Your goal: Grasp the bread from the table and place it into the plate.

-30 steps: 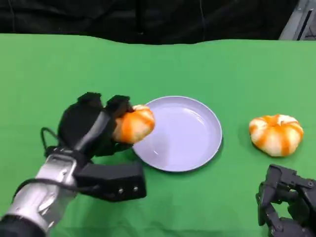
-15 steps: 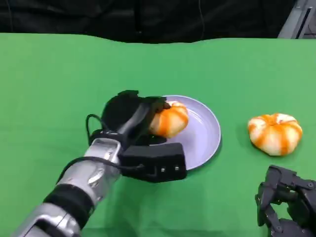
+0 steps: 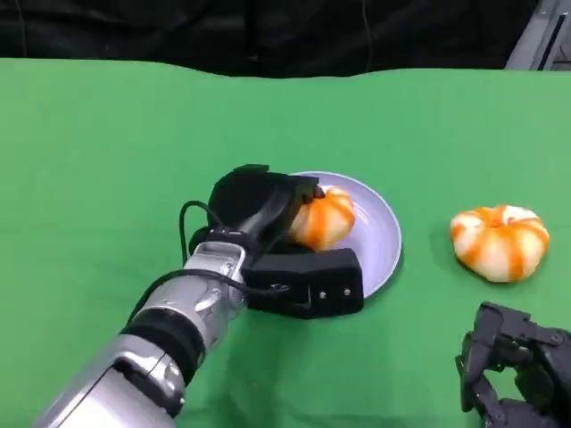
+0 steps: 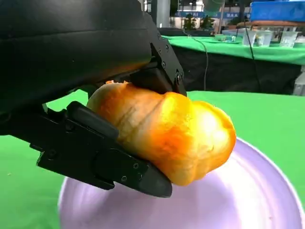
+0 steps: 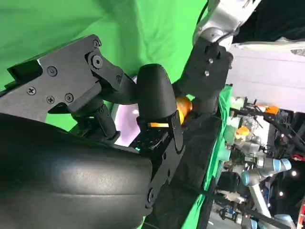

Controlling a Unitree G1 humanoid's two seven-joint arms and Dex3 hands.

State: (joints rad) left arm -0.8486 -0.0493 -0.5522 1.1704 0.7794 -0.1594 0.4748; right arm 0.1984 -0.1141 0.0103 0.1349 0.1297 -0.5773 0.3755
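My left hand holds an orange-and-white striped bread roll over the lavender plate, just above its middle. The left wrist view shows the roll gripped between the black fingers, slightly above the plate's surface. A second striped bread roll lies on the green table to the right of the plate. My right hand is held above the table at the near right, fingers curled in, holding nothing; its fingers fill the right wrist view.
Green cloth covers the table, with open room left of and behind the plate. A black backdrop runs along the far edge. The left forearm crosses the near left of the table.
My left hand has carried the bread rightward from the plate's left rim to over its middle. The right hand and the second roll have stayed put.
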